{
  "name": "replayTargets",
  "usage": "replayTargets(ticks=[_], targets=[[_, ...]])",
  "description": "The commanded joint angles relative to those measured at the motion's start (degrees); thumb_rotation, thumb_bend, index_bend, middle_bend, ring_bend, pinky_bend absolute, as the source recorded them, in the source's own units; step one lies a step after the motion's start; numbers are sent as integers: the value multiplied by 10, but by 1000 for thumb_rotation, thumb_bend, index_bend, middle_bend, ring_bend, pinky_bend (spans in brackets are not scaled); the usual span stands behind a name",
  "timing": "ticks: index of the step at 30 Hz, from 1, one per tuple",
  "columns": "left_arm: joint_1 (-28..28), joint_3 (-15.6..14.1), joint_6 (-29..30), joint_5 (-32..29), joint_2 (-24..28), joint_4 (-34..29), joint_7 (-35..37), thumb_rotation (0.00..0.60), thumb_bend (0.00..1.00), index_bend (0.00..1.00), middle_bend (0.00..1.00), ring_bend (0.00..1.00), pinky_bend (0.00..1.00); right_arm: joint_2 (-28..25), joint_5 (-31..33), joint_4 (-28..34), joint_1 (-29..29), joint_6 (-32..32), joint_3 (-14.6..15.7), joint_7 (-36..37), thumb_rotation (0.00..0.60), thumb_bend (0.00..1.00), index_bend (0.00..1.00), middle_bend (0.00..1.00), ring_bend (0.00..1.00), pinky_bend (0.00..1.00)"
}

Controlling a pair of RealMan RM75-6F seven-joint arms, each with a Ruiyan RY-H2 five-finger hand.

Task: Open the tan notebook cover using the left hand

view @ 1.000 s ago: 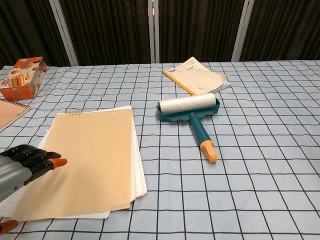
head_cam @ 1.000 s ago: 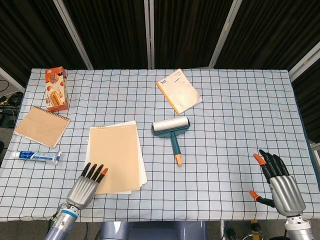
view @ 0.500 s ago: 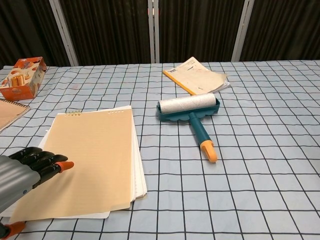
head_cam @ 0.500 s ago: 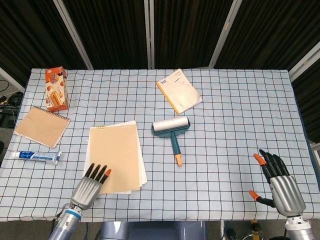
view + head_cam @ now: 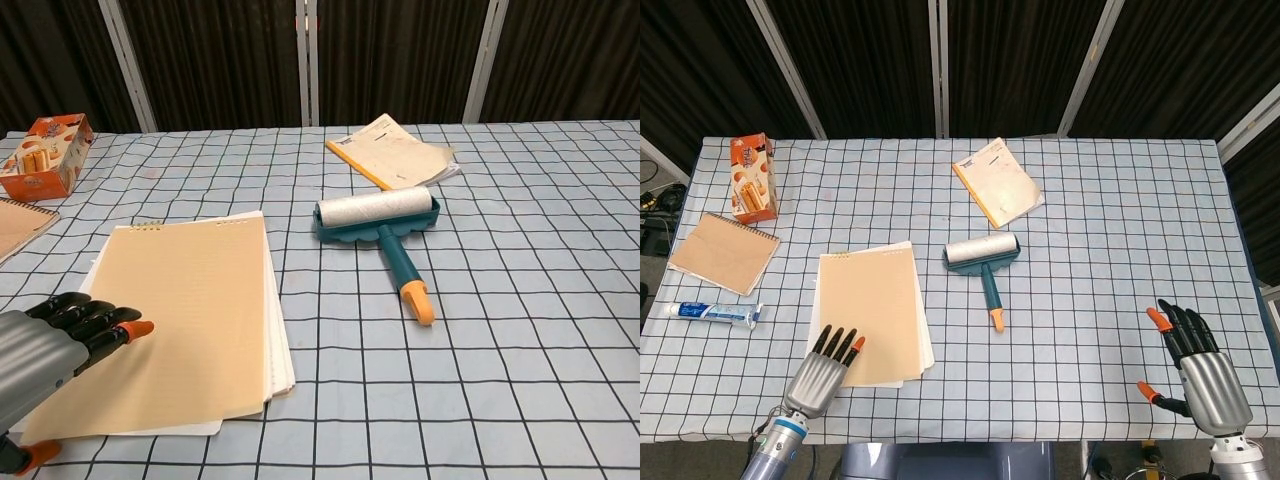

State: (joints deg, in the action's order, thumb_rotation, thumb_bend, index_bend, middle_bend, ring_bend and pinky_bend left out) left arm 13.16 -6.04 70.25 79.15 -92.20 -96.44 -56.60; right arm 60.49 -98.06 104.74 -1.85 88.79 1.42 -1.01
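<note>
The tan notebook [image 5: 868, 315] lies closed and flat on the checked cloth, left of centre, with white pages showing along its right edge; in the chest view the notebook [image 5: 190, 310] fills the near left. My left hand [image 5: 821, 372] lies with fingers stretched over the notebook's near left corner and holds nothing. The chest view shows the left hand [image 5: 45, 352] low over that corner, orange fingertips pointing right. My right hand [image 5: 1200, 368] hovers above the near right of the table, fingers spread and empty.
A teal lint roller [image 5: 983, 262] lies just right of the notebook. A yellow-edged booklet [image 5: 997, 182] sits behind it. At the left are a brown spiral pad [image 5: 723, 252], a toothpaste tube [image 5: 712, 312] and an orange snack box [image 5: 753, 178].
My left hand has slid a little to the right over the notebook's near left corner. The notebook and the right hand have not moved.
</note>
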Motion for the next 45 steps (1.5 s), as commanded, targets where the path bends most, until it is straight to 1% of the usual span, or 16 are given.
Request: replayTargets(ticks=[1,5,7,21,26,31,35,41,45], targets=[[1,-1,1,-1,-1,2,1,600,377,0,0,0,0,0,0,0,0,-1,1,-1,600,59,47,0,0,0],[2,-1,3,2,0,2,5,600,450,0,0,0,0,1,2,0,0,-4,1,-3,600,60,47,0,0,0],[2,-1,4,1,1,3,5,600,467,0,0,0,0,1,2,0,-1,-5,1,-3,600,60,47,0,0,0],[13,9,-8,-28,-1,20,3,600,467,0,0,0,0,2,3,-1,-1,-6,1,-4,600,60,47,0,0,0],[16,9,-7,-29,-2,25,2,600,467,0,0,0,0,3,3,-2,-1,-6,1,-3,600,59,47,0,0,0],[21,16,-5,-30,-10,38,8,600,474,0,0,0,0,3,2,-2,-1,-7,2,-3,600,59,47,0,0,0],[26,22,-8,-35,-16,50,11,600,551,0,0,0,0,4,3,-2,-1,-6,1,-3,600,60,47,0,0,0],[37,34,-16,-54,-18,55,1,600,582,0,0,0,0,4,2,-3,-1,-6,1,-1,600,59,47,0,0,0],[44,41,-18,-64,-19,55,-5,600,643,0,0,0,0,4,2,-2,-1,-5,1,1,600,60,47,0,0,0]])
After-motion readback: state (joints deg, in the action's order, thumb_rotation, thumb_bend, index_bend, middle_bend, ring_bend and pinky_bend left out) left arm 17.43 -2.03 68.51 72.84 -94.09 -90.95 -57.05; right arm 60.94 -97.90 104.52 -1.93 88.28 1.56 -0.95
